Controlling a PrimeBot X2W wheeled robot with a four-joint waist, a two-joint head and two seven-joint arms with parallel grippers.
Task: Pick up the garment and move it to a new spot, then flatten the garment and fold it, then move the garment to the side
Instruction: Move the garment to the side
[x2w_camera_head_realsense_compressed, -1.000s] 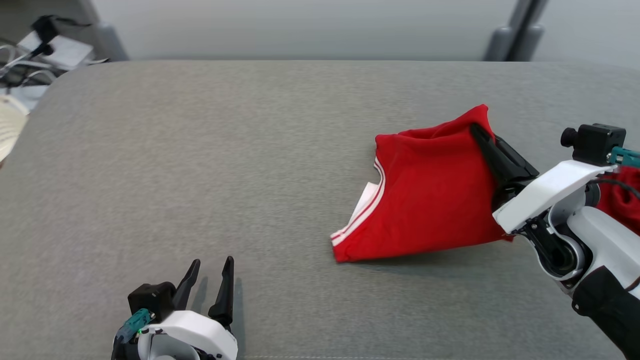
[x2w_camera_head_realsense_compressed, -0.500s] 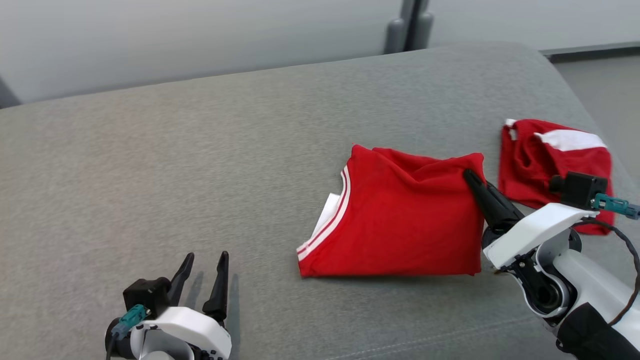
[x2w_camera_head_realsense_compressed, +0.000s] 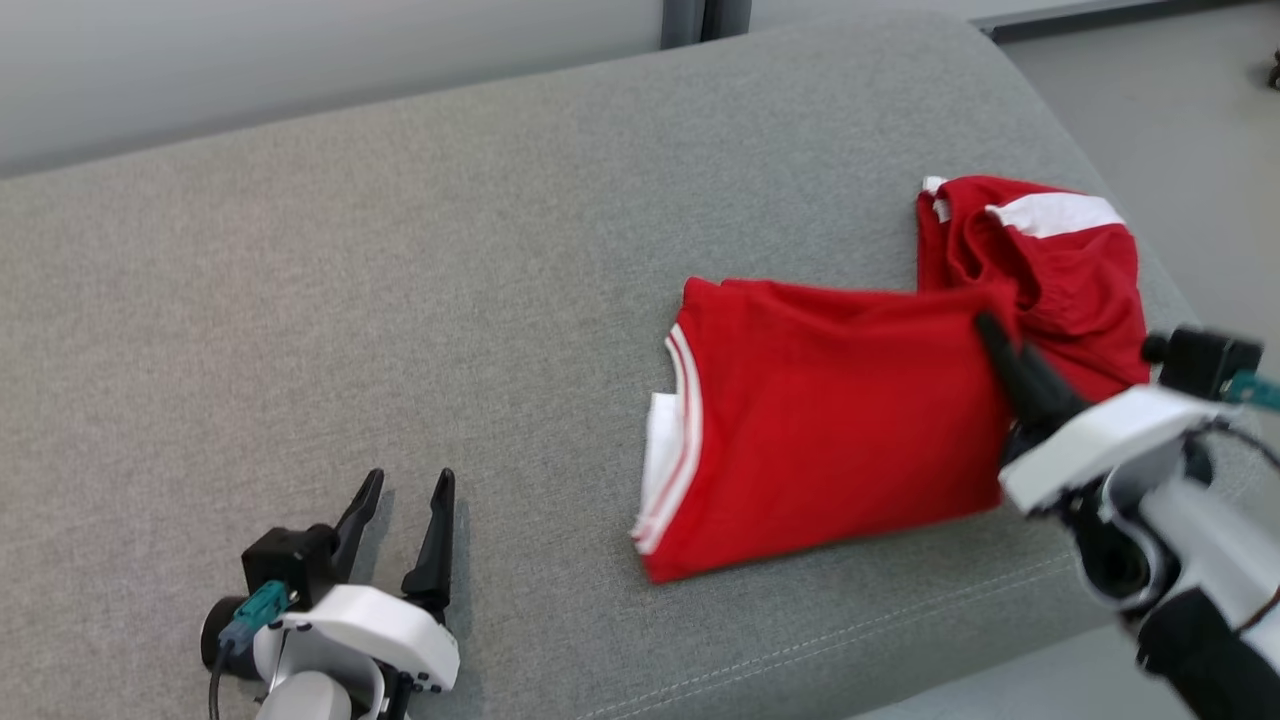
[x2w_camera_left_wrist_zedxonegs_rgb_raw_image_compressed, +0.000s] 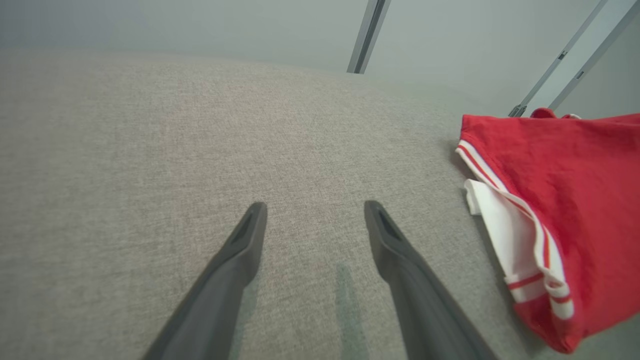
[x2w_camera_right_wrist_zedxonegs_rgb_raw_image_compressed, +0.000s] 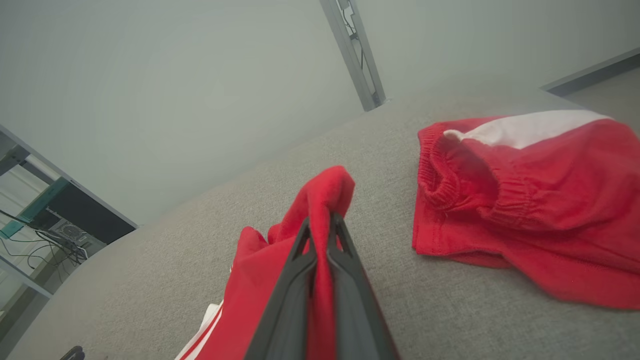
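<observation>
**Right gripper clamped on the garment's corner, close to the cushion's edge**

Right gripper (x2w_camera_head_realsense_compressed: 986, 324) comes in at 4 o'clock in the head view, its two fingers pressed together on a bunched corner of the garment (x2w_camera_head_realsense_compressed: 830, 420). The right wrist view shows red cloth squeezed between them. Your left gripper (x2w_camera_head_realsense_compressed: 410, 480) sits nearest you at 7 o'clock, jaws spread with nothing between them, just above the grey cushion (x2w_camera_head_realsense_compressed: 400, 250).

The folded garment is held up by its right end at 3 o'clock, white-striped collar towards the centre. Its lower hem is near the cushion's front seam (x2w_camera_head_realsense_compressed: 800, 660).

Beyond it, at 2 o'clock, the red shorts (x2w_camera_head_realsense_compressed: 1060, 260) lie apart from it, partly hidden by its far corner in the head view.

What could go wrong:
- You hold one corner only. Lifting further or dragging from there would likely pull the layers apart and undo the fold.
- Pulling towards 2 o'clock would ride the garment onto the shorts and tangle the two.
- Pulling towards 5 o'clock takes it over the rounded edge, where it could slide down to the floor (x2w_camera_head_realsense_compressed: 1180, 100).

Open room lies from 9 to 12 o'clock, a wide bare stretch of cushion. At 1 to 5 o'clock the edge is close.
</observation>
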